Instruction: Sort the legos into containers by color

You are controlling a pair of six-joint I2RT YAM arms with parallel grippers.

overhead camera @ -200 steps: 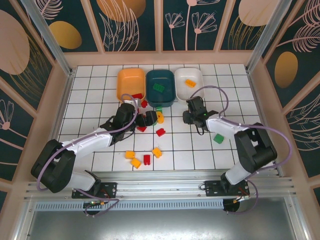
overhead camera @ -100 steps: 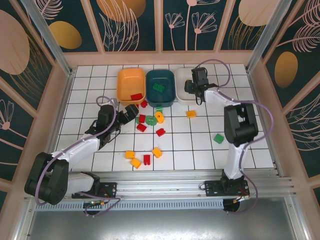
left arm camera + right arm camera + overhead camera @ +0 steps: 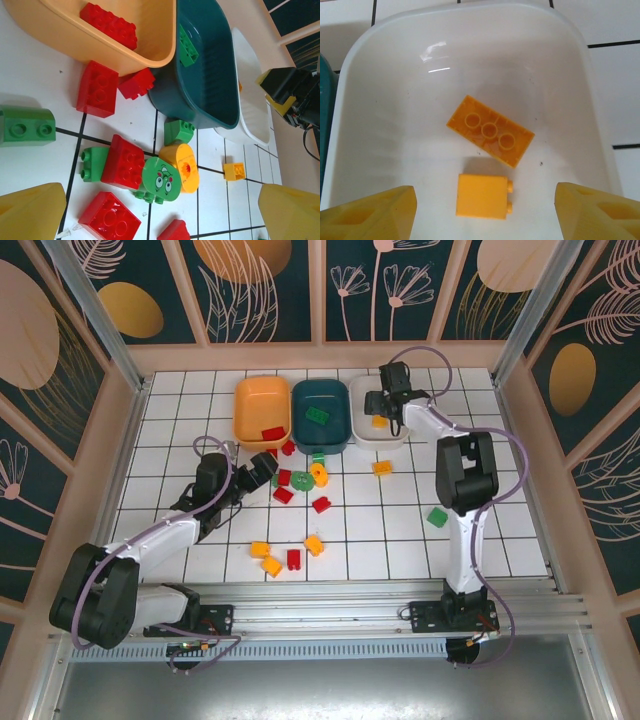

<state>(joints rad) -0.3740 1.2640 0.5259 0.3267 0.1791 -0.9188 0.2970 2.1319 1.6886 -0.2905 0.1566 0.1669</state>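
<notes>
Over white tray (image 3: pixel 592 100): right gripper (image 3: pixel 485 190) wide, empty; left gripper (image 3: pixel 160 190) likewise. Sorted: four bricks (image 3: pixel 490 131). Remaining on table (image 3: pixel 180 420): apparently about fifteen.

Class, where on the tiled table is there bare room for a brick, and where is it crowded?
Bare: tiles left of the orange tray, out to the wall; tiles between the loose yellow brick and the lone green brick. Crowded: before the orange tray and teal tray, where bricks cluster by the left gripper.
</notes>
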